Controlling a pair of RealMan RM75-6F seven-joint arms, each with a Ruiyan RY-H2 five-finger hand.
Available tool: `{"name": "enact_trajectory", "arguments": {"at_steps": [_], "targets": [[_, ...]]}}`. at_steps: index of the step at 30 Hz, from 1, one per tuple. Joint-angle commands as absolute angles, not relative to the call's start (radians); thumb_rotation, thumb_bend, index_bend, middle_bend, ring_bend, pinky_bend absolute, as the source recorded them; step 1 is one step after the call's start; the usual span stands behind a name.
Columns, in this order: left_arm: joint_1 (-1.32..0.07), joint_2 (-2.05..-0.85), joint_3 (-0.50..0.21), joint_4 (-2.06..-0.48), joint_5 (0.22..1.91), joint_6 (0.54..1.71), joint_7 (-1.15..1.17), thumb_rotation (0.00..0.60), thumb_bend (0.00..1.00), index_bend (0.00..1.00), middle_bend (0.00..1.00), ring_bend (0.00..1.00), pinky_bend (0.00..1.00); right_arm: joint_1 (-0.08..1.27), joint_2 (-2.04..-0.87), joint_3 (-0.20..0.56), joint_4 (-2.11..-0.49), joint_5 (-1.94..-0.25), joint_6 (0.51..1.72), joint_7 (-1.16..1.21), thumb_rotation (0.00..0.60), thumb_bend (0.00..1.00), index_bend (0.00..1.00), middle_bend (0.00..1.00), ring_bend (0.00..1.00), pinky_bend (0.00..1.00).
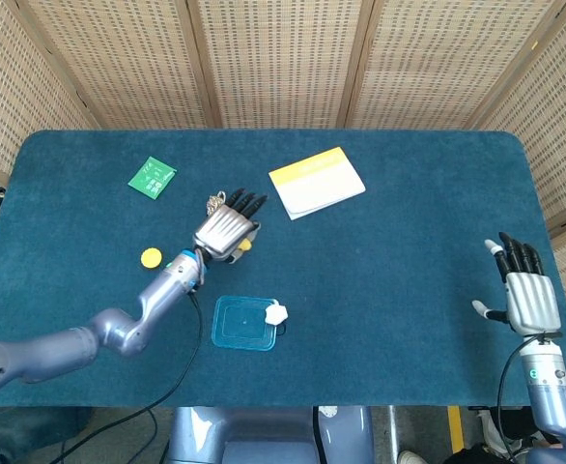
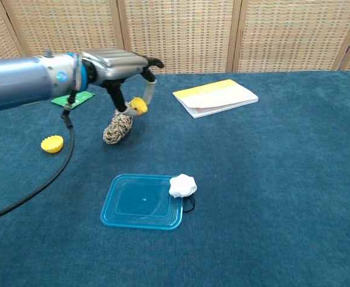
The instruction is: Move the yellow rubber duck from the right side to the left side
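The small yellow rubber duck [image 2: 139, 106] is seen carried clear of the dark blue cloth-covered table [image 2: 282, 179], pinched under the left hand [image 2: 118, 63] between fingertips that curl down from the palm; the remaining fingers are extended forward. In the chest view the duck hangs just above and beside the top end of a beige braided rope bundle [image 2: 117, 128], whether touching it cannot be told. The yellow bottle cap [image 2: 52, 143] lies further left, the clear blue plastic lid [image 2: 142, 201] nearer the robot. Open cloth to the left is judged to be what the set-down calls for. The right hand [image 1: 526, 295] is held well apart at the table's right edge, fingers spread, nothing grasped.
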State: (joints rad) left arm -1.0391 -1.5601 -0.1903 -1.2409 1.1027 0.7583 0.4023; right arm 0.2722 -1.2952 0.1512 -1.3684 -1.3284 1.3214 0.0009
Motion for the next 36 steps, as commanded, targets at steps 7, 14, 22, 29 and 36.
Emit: {"name": "enact_trajectory", "arguments": {"at_steps": [7,14,22,29,36], "targets": [[-0.82,-1.404,-0.047,-1.227,1.213,0.866,0.185,0.6,0.32,0.58,0.0,0.0,0.0,0.266,-1.292,0.145,-1.395,-1.351,1.336,-0.014,0.6,0.0,0.11,0.0,0.0,0.0],[-0.777,-1.424,-0.022,-1.133,1.274,0.863,0.056,0.6,0.32,0.59,0.0,0.0,0.0,0.265,-1.297,0.14,-1.41,-1.365,1.343,-0.04,0.6,0.0,0.11,0.0,0.0,0.0],[-0.779,-1.469,-0.028,-1.038,1.293,0.809,-0.014,0.6,0.32,0.59,0.0,0.0,0.0,0.264,-1.299,0.141,-1.414,-1.366,1.342,-0.049,0.6,0.0,0.11,0.0,0.0,0.0],[-0.781,-1.5,-0.033,-0.983,1.296,0.775,-0.014,0.6,0.32,0.58,0.0,0.0,0.0,0.263,-1.299,0.143,-1.406,-1.36,1.336,-0.045,0.6,0.0,0.11,0.0,0.0,0.0],[-0.782,-1.519,-0.039,-0.954,1.31,0.766,-0.032,0.6,0.32,0.58,0.0,0.0,0.0,0.261,-1.299,0.144,-1.406,-1.362,1.337,-0.043,0.6,0.0,0.12,0.0,0.0,0.0]]}}
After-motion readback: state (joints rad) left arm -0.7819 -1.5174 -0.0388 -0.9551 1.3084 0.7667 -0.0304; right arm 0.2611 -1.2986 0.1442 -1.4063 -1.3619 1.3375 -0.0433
